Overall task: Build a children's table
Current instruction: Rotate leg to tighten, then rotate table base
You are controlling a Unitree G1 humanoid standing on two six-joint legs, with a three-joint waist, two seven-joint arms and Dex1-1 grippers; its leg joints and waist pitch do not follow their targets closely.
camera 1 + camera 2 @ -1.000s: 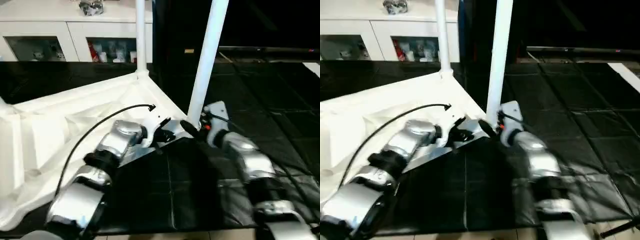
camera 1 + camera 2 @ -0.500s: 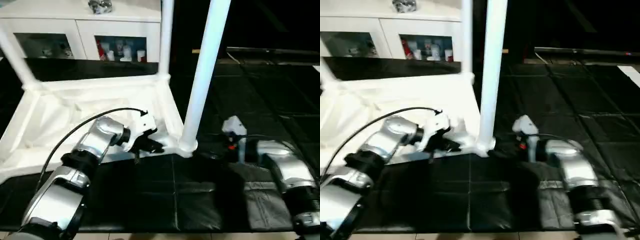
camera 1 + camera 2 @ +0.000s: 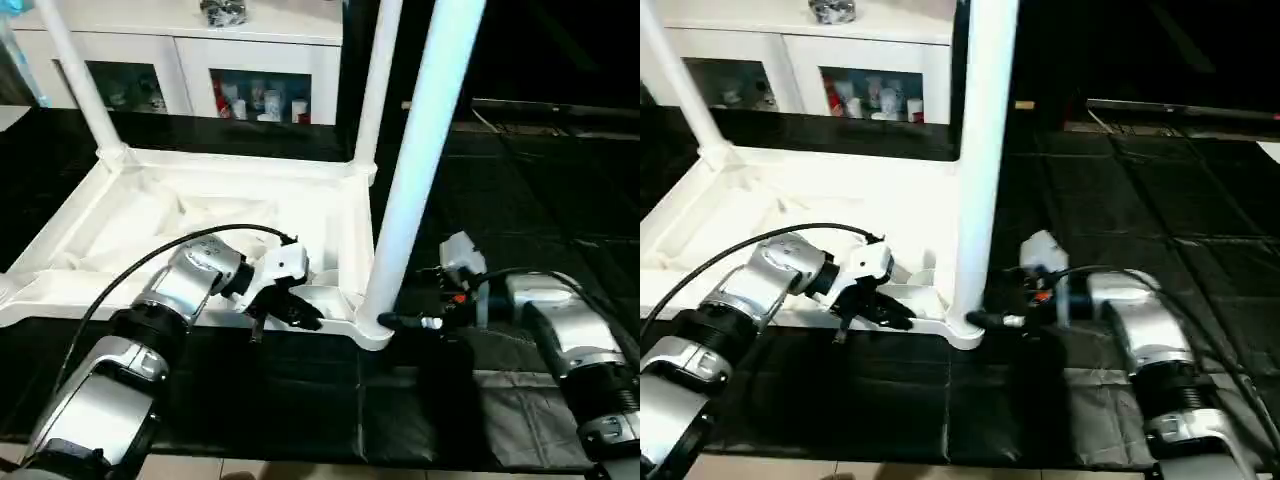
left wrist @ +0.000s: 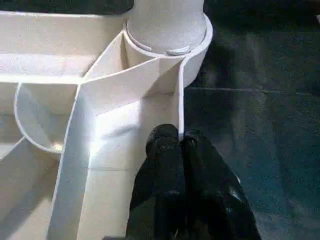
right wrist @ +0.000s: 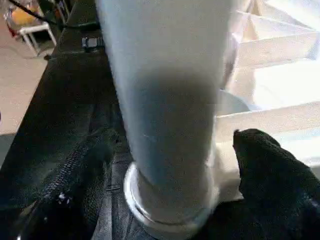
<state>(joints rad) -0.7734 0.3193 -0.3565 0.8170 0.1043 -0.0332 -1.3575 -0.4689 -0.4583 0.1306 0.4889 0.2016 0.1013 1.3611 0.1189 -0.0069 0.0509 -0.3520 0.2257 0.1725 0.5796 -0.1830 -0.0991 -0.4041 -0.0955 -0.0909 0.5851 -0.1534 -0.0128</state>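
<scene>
The white table top (image 3: 200,215) lies upside down on the black mat, ribbed side up. Three white legs stand in its corner sockets: far left (image 3: 80,80), far right (image 3: 375,90) and near right (image 3: 425,170). My left gripper (image 3: 298,315) is at the near rim, just left of the near right socket (image 4: 195,45). It is shut on the thin rim wall (image 4: 178,105). My right gripper (image 3: 395,322) reaches in from the right at the foot of the near right leg (image 5: 165,100). It is open, with one black finger on each side of the leg.
A white cabinet with glass doors (image 3: 250,80) stands behind the table. Black mat (image 3: 530,190) covers the floor to the right and in front. A black cable (image 3: 150,265) loops over my left forearm. Light floor (image 5: 20,95) shows past the mat's edge.
The view has shifted and the table top has swung round to lie square, bringing a third leg into view. My right gripper drew back from the leg's foot, then came in around it again.
</scene>
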